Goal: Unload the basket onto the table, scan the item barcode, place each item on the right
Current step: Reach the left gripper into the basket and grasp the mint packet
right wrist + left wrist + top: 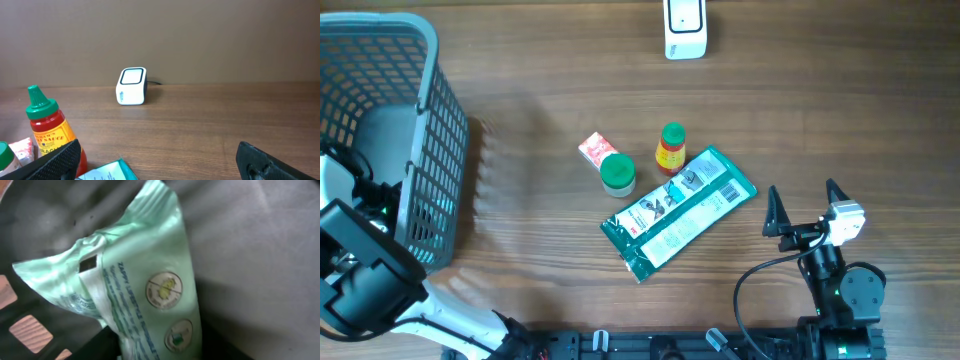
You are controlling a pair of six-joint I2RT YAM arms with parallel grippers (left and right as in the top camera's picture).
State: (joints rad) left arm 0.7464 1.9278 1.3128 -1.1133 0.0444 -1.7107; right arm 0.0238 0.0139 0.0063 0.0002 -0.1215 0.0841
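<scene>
Little of the scan looks done. The left arm (365, 275) reaches into the grey basket (430, 130), where its wrist camera faces a pale green pouch (145, 280). Whether the left gripper has closed on it cannot be told (its fingers show only as dark blurs at the bottom edge). The right gripper (803, 190) hangs spread and empty. The white scanner (685, 30) stands well apart, so lifting the pouch and presenting its barcode probably remain.

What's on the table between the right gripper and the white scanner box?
Nothing: only bare brown wooden table separates the open right gripper from the small white box-shaped scanner, clearest in the right wrist view.
</scene>
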